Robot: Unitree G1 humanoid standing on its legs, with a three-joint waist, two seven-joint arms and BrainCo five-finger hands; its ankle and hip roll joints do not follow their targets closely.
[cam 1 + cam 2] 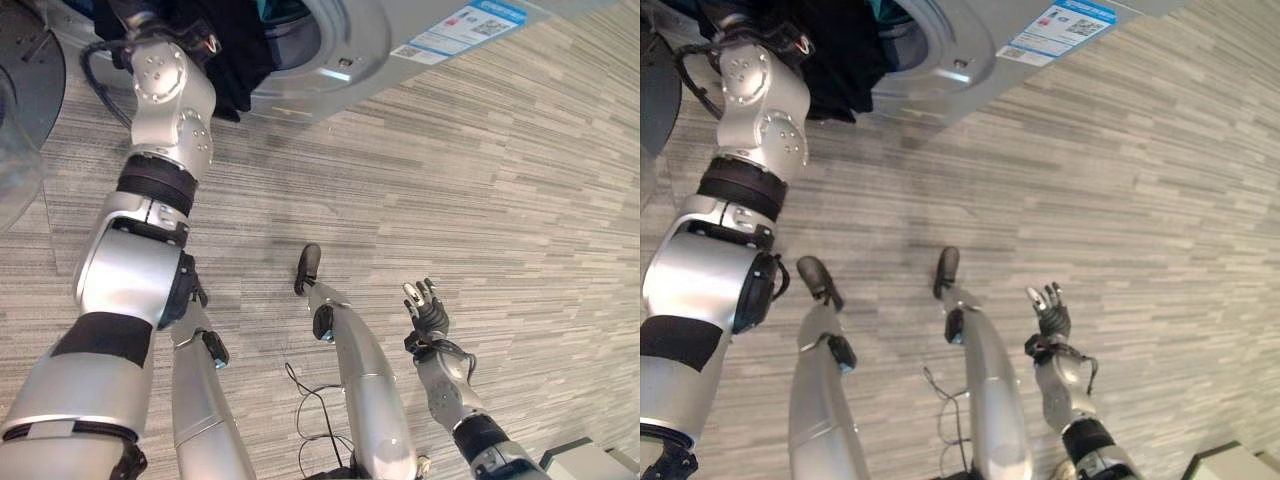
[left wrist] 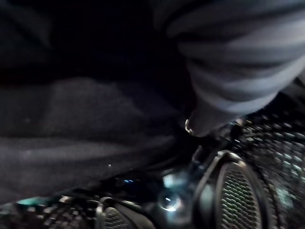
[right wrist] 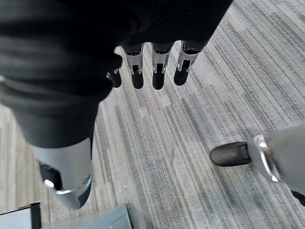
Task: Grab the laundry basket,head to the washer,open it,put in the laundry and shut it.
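Grey striped carpet [image 1: 520, 180] is covering the floor across both eye views, and a silver washer [image 1: 360, 50] is standing along the top edge of the frame with its round opening in the upper middle. Dark laundry [image 1: 235, 55] is hanging at that opening in the upper left, draped over the lower rim, with a bit of teal cloth [image 1: 885, 10] showing just inside. The left arm is reaching up from the lower left into the opening, and its hand is buried in the dark cloth, so whether its fingers are gripping anything cannot be told; the left wrist view is showing dark fabric [image 2: 86, 124] lying against the perforated metal drum [image 2: 238, 195]. The right hand [image 1: 428, 310] is hanging low in the lower right of the frame, well apart from the washer, with its fingers [image 3: 159, 71] straight and relaxed, holding nothing.
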